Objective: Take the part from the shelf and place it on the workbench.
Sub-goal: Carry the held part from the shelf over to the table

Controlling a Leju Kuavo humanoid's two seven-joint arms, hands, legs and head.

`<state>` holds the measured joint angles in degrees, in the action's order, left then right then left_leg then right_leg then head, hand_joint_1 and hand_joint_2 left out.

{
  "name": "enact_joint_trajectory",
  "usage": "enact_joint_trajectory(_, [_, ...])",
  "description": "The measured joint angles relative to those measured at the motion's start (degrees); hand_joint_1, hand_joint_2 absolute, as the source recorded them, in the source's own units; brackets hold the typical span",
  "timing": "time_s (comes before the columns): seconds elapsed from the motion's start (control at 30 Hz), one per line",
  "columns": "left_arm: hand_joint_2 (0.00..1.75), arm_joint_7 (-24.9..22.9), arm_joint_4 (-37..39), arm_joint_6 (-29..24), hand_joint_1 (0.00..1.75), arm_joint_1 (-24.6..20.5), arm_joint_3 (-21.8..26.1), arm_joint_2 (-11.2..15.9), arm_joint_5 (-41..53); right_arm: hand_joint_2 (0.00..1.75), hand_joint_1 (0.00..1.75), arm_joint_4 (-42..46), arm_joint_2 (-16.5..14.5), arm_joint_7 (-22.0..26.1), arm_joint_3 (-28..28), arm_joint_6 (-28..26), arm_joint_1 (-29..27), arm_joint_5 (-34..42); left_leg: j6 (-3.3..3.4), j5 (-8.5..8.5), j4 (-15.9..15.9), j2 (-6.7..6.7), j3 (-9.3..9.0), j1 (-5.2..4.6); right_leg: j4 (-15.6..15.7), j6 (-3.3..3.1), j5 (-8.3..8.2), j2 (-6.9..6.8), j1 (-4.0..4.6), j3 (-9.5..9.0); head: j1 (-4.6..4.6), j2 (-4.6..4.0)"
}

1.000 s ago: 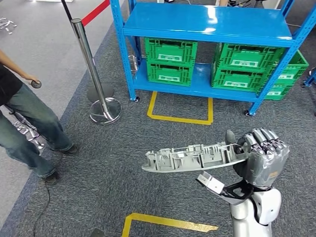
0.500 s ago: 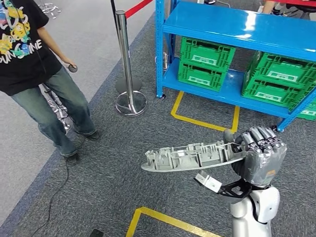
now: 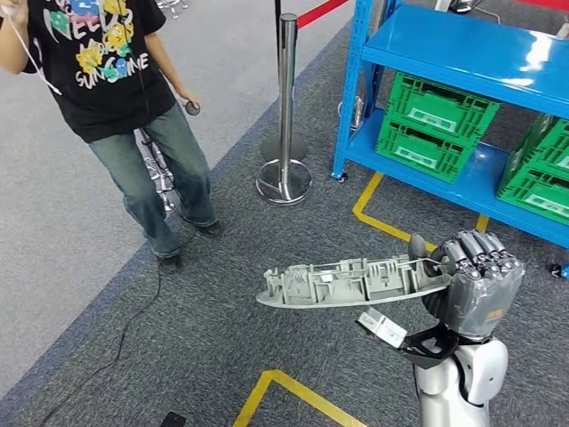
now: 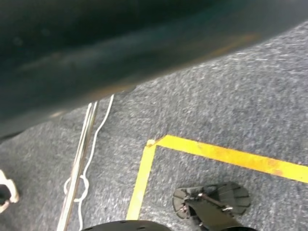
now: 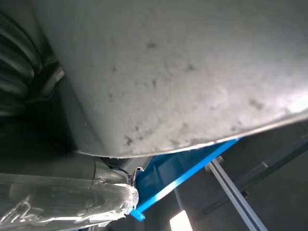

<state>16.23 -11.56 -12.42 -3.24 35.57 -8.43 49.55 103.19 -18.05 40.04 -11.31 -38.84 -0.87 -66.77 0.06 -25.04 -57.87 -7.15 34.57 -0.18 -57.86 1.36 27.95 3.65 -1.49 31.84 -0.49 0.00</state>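
- Now the right hand is gripping the grey part by one end, fingers closed round it.
- It is carrying the part level over the carpet, probably so it cannot slip, away from the blue shelf.

- You see the part in matt grey moulded plastic, ribbed on top.
- Your right hand shows glossy wrapped fingers.
- The shelf is glossy blue painted metal.
- The post gleams, polished steel.
- The carpet looks rough grey.
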Motion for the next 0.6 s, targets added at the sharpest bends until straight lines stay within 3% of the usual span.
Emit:
enact_joint_trajectory(0.03, [0.0,0.0,0.0,0.0,0.0,0.0,0.1,0.0,0.0,1.75,1.75,0.0,0.0,0.0,0.1,0.0,-0.1,0.1,-0.29,-0.86,-1.3,1.39,0.63,-0.07,0.2,-0.36,-0.06,-0.87,-0.02,-0.13,-0.26,0.0])
enact_joint_trajectory(0.1, [0.0,0.0,0.0,0.0,0.0,-0.1,0.3,0.0,0.0,1.75,1.75,0.1,0.0,0.0,0.1,0.0,-0.2,0.2,-0.79,-4.15,-7.2,5.15,3.44,-0.11,0.4,-1.01,0.0,-2.76,0.17,-0.3,-0.7,0.0])
enact_joint_trajectory(0.17, [0.0,-0.1,0.0,0.1,0.0,-0.2,0.4,0.0,0.0,1.75,1.75,0.2,0.0,0.0,0.1,0.0,-0.3,0.5,-1.1,-6.93,-14.2,6.44,6.83,0.15,0.4,-1.28,0.15,-4.59,0.44,-0.31,-0.8,0.0])
enact_joint_trajectory(0.2, [0.0,-0.1,0.0,0.1,0.0,-0.1,0.4,0.0,0.0,1.75,1.75,0.2,0.0,0.0,0.1,0.0,-0.3,0.7,-1.16,-6.97,-15.7,6.59,7.48,0.22,0.3,-1.33,0.22,-5.42,0.51,-0.34,-0.82,0.0])
enact_joint_trajectory(0.23, [0.0,-0.2,0.0,0.2,0.0,-0.1,0.4,0.0,0.0,1.75,1.75,0.3,0.0,0.0,0.1,0.0,-0.4,0.9,-1.12,-5.93,-14.9,6.71,7.02,0.25,0.3,-1.33,0.29,-6.17,0.57,-0.41,-0.82,0.0])
enact_joint_trajectory(0.27, [0.0,-0.2,0.0,0.2,0.0,0.0,0.5,0.1,0.0,1.75,1.75,0.5,0.0,0.0,0.1,0.0,-0.4,1.0,-0.96,-4.06,-12.1,7.06,5.45,0.23,0.3,-1.3,0.38,-6.89,0.62,-0.55,-0.83,0.0])
enact_joint_trajectory(0.33, [0.0,-0.3,0.0,0.3,0.0,-0.1,0.7,0.2,0.0,1.75,1.75,1.1,-0.1,0.0,0.2,0.0,-0.5,1.1,-0.27,-0.88,-4.5,9.25,1.33,-0.22,0.3,-1.07,0.64,-8.1,0.86,-0.85,-0.83,0.0])
enact_joint_trajectory(0.4, [0.0,-0.3,0.0,0.3,0.0,-0.3,0.8,0.3,0.1,1.75,1.75,1.5,-0.1,0.0,0.2,0.0,-0.6,1.2,0.5,-0.38,-0.4,10.94,-0.64,-0.77,0.2,-0.67,0.9,-9.22,1.19,-0.93,-0.77,0.0])
enact_joint_trajectory(0.47, [0.0,-0.4,0.0,0.3,0.0,-0.2,0.8,0.3,0.1,1.75,1.75,1.6,-0.1,0.0,0.2,0.0,-0.6,1.2,1.06,-0.62,0.2,10.18,-0.7,-0.89,0.3,-0.18,1.1,-10.41,1.33,-1.07,-0.68,0.0])
enact_joint_trajectory(0.53, [0.0,-0.5,0.0,0.3,0.0,0.0,0.8,0.4,0.1,1.75,1.75,1.9,-0.1,0.0,0.4,0.0,-0.6,1.2,1.58,-0.33,0.7,8.89,-0.9,-0.61,-0.8,0.37,2.11,-9.05,1.14,-0.69,-0.52,0.0])
enact_joint_trajectory(0.6, [0.0,-0.6,0.0,0.4,0.0,-0.1,0.9,0.3,0.1,1.75,1.75,2.2,0.0,0.0,0.4,0.0,-0.7,1.3,2.01,-0.14,0.9,7.63,-1.04,-0.29,-6.4,0.74,5.1,-5.73,0.88,2.02,-0.23,0.0])
